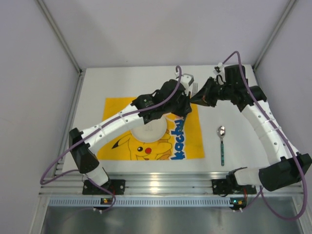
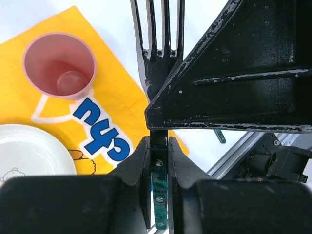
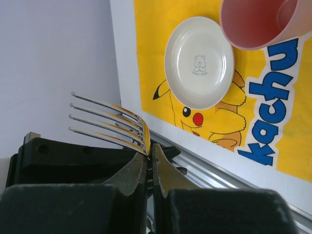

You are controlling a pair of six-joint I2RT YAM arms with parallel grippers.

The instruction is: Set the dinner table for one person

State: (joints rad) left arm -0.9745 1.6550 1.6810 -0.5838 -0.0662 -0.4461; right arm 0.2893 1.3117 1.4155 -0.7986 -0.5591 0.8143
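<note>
Overhead, the white bench [image 1: 122,80] carried a yellow mat [image 1: 195,136], and both arms met above the mat's far right corner.

- Left hand [image 2: 158,146]: fingers pressed onto the teal handle of the fork [image 2: 158,39]. The fork's long axis ran across the hand's own line, tines out to its far side.
- Right hand [image 3: 148,156]: fingers closed on the same fork [image 3: 107,119] at its neck, just behind the tines, which stuck out to that hand's left. It stood tip to tip with the left hand, the fork bridging them clear of the bench.
- Plate [image 1: 148,129] lay on the mat below the left hand, towards that arm's base. The pink cup [image 2: 59,63] stood upright just beyond the plate, nearly under the hands.
- Spoon [image 1: 221,144] lay on bare bench beside the mat, on the right hand's near side, its bowl towards the hands.

Judgement: a mid-air pass, with the fork held from both ends. One hand must let go. The bare strip beside the spoon is nearer the right arm.
</note>
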